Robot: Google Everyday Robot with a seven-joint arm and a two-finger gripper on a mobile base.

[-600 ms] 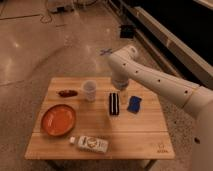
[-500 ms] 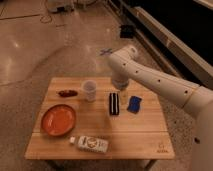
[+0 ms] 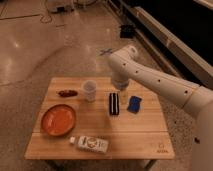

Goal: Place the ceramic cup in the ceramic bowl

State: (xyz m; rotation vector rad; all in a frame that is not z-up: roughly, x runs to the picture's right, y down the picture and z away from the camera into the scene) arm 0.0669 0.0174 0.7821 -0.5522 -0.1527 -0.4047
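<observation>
The small white ceramic cup (image 3: 89,90) stands upright on the wooden table (image 3: 130,132), near its back middle. The wide orange-red ceramic bowl (image 3: 58,120) sits at the front left, apart from the cup. My gripper (image 3: 114,104) hangs from the white arm (image 3: 150,80), pointing down at the tabletop just right of the cup, a short gap away. It holds nothing that I can see.
A small dark-red oblong item (image 3: 67,93) lies left of the cup. A flat white labelled bottle (image 3: 92,144) lies on its side at the front edge. A blue object (image 3: 134,103) lies right of the gripper. The floor around the table is polished stone.
</observation>
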